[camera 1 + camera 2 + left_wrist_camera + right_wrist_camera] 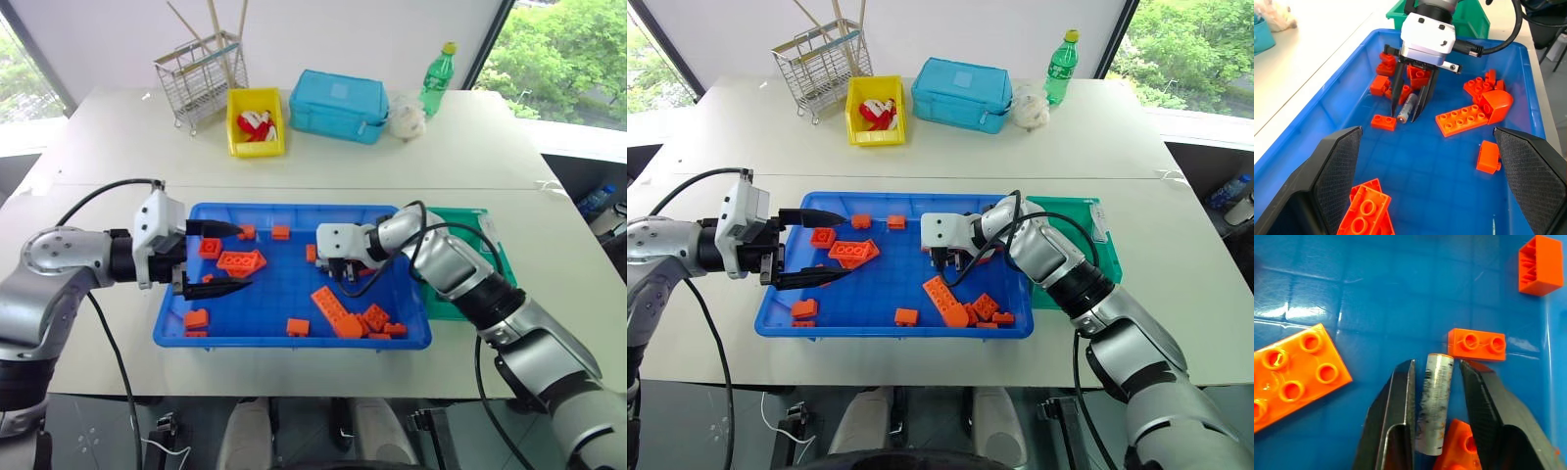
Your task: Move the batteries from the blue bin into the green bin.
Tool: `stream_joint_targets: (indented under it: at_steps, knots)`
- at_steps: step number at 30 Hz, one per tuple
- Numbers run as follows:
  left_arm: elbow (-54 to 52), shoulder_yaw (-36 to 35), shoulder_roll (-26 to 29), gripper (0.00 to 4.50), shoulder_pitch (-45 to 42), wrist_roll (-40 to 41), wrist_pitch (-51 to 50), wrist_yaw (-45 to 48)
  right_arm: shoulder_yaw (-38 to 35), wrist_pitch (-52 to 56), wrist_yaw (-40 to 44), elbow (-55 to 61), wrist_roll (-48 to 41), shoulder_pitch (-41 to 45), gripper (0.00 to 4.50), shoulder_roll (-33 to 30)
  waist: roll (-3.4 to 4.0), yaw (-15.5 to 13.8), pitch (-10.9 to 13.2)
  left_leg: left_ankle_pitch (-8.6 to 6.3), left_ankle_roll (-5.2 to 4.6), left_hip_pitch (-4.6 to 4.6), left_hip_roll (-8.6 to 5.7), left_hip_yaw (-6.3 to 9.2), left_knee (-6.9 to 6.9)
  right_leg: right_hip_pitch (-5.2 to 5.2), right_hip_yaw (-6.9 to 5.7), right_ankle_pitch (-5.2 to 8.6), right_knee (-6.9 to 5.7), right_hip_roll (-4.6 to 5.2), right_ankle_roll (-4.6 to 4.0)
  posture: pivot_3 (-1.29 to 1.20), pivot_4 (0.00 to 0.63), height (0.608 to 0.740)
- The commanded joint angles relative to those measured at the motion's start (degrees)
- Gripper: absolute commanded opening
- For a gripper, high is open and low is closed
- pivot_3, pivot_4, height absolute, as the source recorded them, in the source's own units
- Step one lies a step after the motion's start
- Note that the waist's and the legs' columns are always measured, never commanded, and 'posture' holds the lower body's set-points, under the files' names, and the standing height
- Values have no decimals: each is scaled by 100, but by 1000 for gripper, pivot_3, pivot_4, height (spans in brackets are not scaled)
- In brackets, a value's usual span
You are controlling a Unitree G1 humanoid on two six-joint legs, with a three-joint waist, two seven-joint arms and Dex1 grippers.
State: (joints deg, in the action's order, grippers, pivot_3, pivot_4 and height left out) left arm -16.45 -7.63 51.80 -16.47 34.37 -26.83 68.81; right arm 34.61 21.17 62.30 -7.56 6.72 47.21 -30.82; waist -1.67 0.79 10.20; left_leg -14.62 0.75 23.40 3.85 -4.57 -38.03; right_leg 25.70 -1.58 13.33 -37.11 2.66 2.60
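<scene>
A silvery battery (1435, 401) lies on the floor of the blue bin (294, 341) among orange bricks, also seen as the battery (1407, 106) in the left wrist view. My right gripper (1436, 363) points down over it. One finger stands on each side, narrowly apart, with slim gaps beside the battery at the tips. In the head view the right gripper (338, 277) is in the bin's middle right. My left gripper (245, 257) hangs wide open over the bin's left part, holding nothing. The green bin (1068, 206) sits right of the blue bin, partly hidden by my right arm.
Several orange bricks (241, 261) are scattered across the blue bin; one small brick (1477, 343) lies just past the battery's end. At the table's back stand a wire rack (201, 73), a yellow bin (255, 122), a light blue case (338, 105) and a green bottle (438, 78).
</scene>
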Motion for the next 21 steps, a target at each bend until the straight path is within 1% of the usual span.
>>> stream_joint_targets:
  at_steps: [1,4,6,8,11,14,18,21]
  knots:
    - [-137,-167,54,4500,-11,49,89,14,-75,-27,74,29,144,-115,1355,-44,0,0,0,0,0,0,0,0,0,0,0,0,0,0,0,0,150,736]
    - [-106,-130,40,4500,-47,32,103,13,-72,-78,99,-33,212,-141,1355,-53,0,0,0,0,0,0,0,0,0,0,0,0,0,0,0,0,150,736]
    - [-72,-94,29,4500,-91,21,119,30,-110,14,164,-36,168,-150,801,-11,0,0,0,0,0,0,0,0,0,0,0,0,0,0,0,0,150,736]
    - [-48,-62,18,4500,-122,12,132,43,-155,139,206,12,128,-162,52,30,0,0,0,0,0,0,0,0,0,0,0,0,0,0,0,0,150,736]
    - [-15,-25,6,4500,-155,9,150,83,-273,469,228,163,46,-152,32,111,0,-1,0,0,0,-1,0,0,-1,-2,0,0,0,0,0,0,150,736]
    - [-3,0,-7,4500,-166,13,155,134,-583,1227,382,622,-325,-112,32,141,0,-6,0,0,0,0,0,1,-1,-2,0,0,0,0,0,0,150,736]
    - [68,55,-39,4500,-232,14,175,207,-1511,2809,477,1501,-1195,219,32,24,4,-11,4,0,0,6,0,0,-1,4,0,-8,-1,1,14,0,150,736]
    - [119,111,-81,4500,-309,-14,200,251,-2366,3951,336,1824,-1754,582,32,-212,8,-11,6,0,0,6,0,1,-1,5,-1,-9,-1,1,14,0,150,736]
